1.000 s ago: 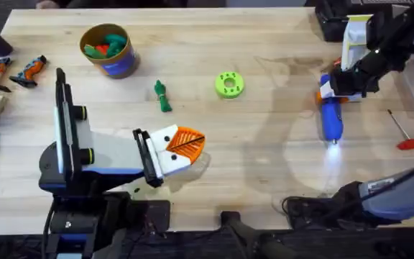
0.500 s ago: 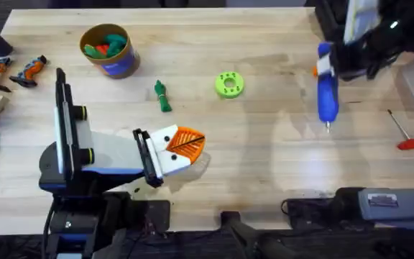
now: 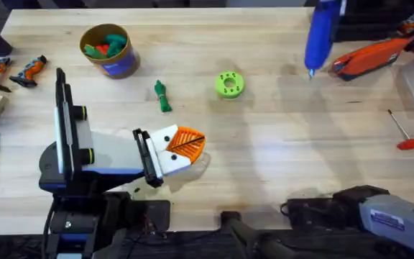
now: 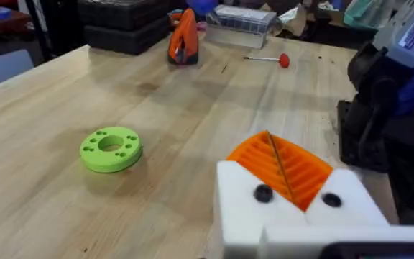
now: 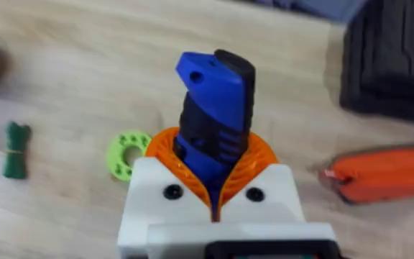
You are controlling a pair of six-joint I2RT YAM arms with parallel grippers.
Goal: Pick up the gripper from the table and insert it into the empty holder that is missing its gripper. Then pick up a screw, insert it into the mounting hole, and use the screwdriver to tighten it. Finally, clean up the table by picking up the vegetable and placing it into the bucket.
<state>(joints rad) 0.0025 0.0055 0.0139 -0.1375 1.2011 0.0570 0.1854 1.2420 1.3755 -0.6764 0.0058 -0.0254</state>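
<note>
The right claw [image 5: 214, 196], out of frame from above, has its orange ribbed pads [image 5: 257, 162] clamped on the blue screwdriver [image 3: 320, 32], which from above hangs at the upper right of the frame, lifted clear of the worktop [image 3: 279, 151], its metal tip pointing down toward the wood. In the right wrist view the screwdriver's blue and black body rises straight up between the two pads.

The left claw [image 3: 185, 146] rests low at the lower left of centre, its white blocks and orange pads pressed together with nothing between them; the pads meet along a thin line in the left wrist view.

The dark green vegetable [image 3: 162, 96] lies on the wood just above the left claw, and the lime-green disc [image 3: 229, 84] sits to its right, apart from it. The bucket [image 3: 108, 50] stands at the upper left, with coloured toy pieces inside. An orange-and-black tool [image 3: 369, 57] lies at the upper right just beside the screwdriver's tip, and a thin red-handled tool [image 3: 405, 135] lies near the right edge. Two small orange-and-black hand tools [image 3: 11, 70] lie at the far left edge.
</note>
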